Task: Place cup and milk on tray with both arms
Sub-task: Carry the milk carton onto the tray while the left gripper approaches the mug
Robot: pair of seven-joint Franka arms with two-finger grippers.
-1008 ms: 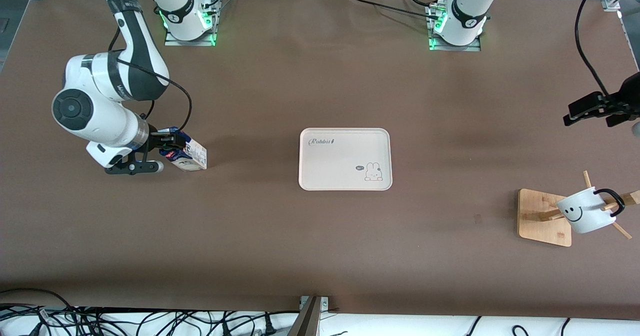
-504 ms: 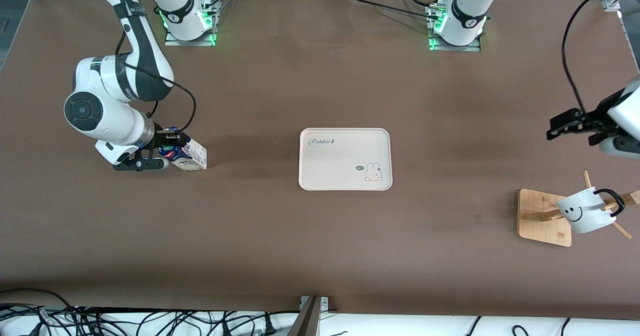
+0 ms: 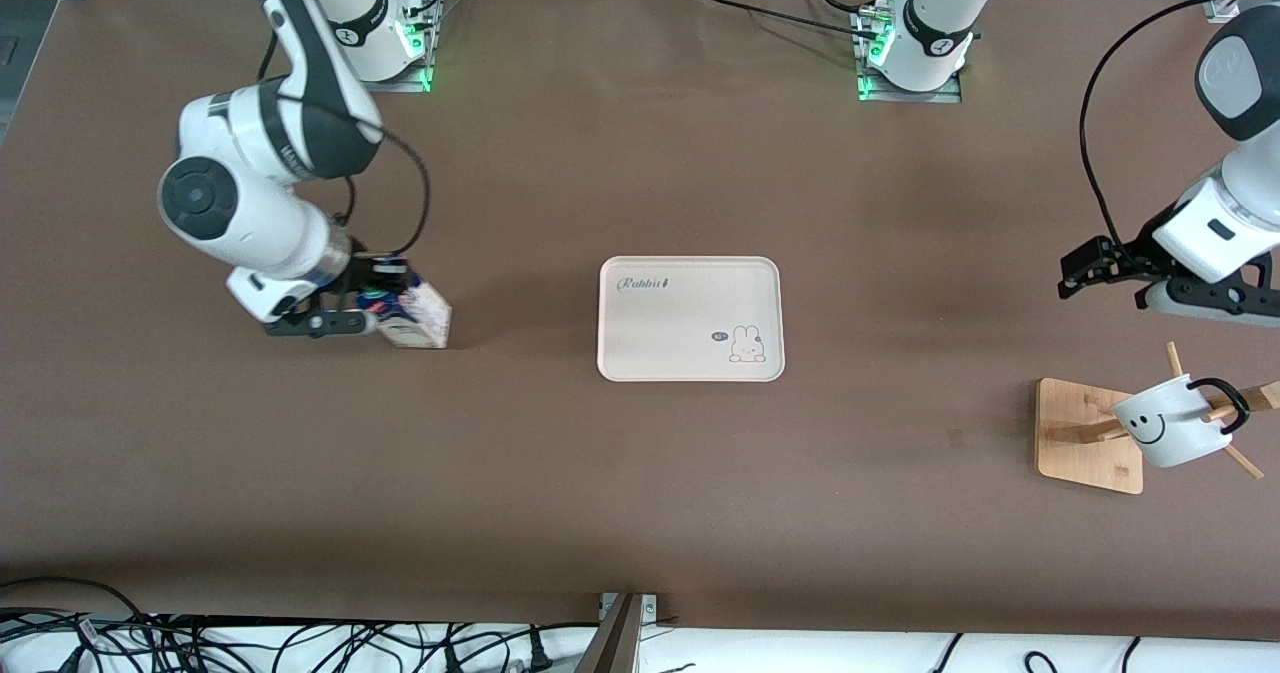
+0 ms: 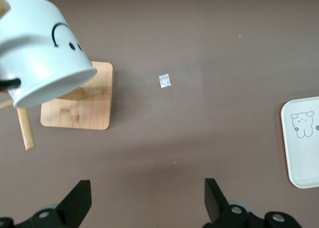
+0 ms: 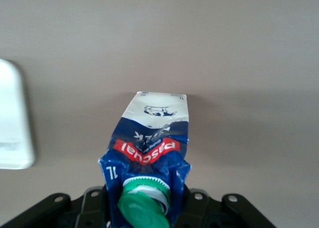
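- Your R hand (image 3: 372, 305) is clamped on the milk (image 3: 418, 316) at its gable top, green cap just by the fingers; in the R wrist view the carton (image 5: 149, 153) looks squeezed in at the top.
- Milk sits toward the right arm's end of the worktop (image 3: 640, 473), tilted, well apart from the tray (image 3: 690, 319). Can't tell if its base is touching the worktop.
- Tray is mid-worktop w/ nothing on it; rabbit drawing at its corner nearer the front cam.
- Your L hand (image 3: 1098, 271) has fingers wide apart, nothing btwn them, over bare worktop near the rack.
- L wrist view: both fingertips (image 4: 79, 200) spread, cup (image 4: 42, 51) and tray edge (image 4: 299, 143) both in sight.
- Cup (image 3: 1170, 421) hangs tilted on a peg of the bamboo rack (image 3: 1085, 435), smiley showing, at the left arm's end, nearer the front cam than the tray.
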